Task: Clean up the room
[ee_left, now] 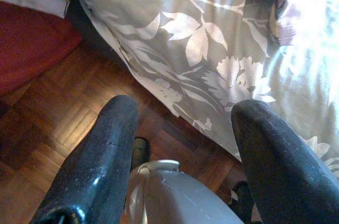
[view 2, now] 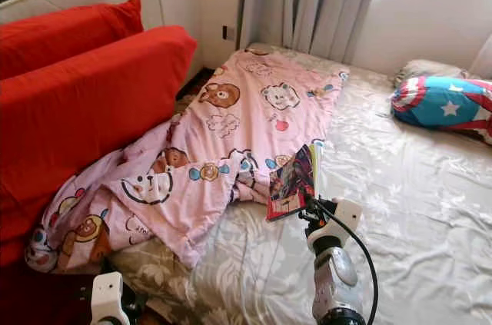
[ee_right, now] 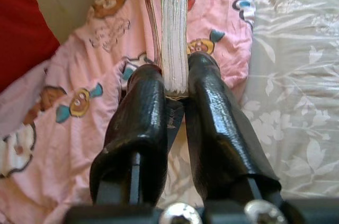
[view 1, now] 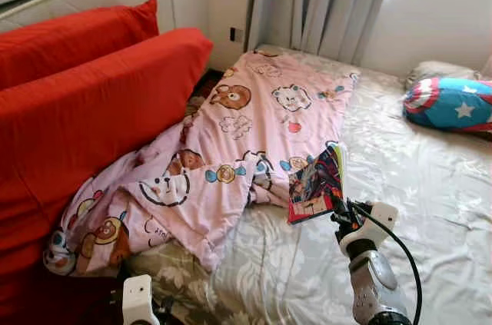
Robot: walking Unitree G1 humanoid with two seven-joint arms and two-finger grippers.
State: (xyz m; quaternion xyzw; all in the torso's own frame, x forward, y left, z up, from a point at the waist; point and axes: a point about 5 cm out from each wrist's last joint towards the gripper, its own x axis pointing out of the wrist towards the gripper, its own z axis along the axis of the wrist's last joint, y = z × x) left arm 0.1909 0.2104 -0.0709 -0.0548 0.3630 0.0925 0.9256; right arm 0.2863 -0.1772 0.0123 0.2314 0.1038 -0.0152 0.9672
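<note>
the right gripper [ee_right: 175, 94] is clamped on a thick comic book [view 1: 317, 179], held on edge above the pink cartoon blanket [view 1: 246, 133] on the bed [view 1: 430, 210]; it looks light, floppy and glossy, so grip near the spine; the left gripper [ee_left: 185, 144] hangs idle, fingers apart

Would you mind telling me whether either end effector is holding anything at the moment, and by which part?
The right end effector grips a comic book by its lower edge, holding it above the bed. The left end effector is open and holds nothing.
</note>
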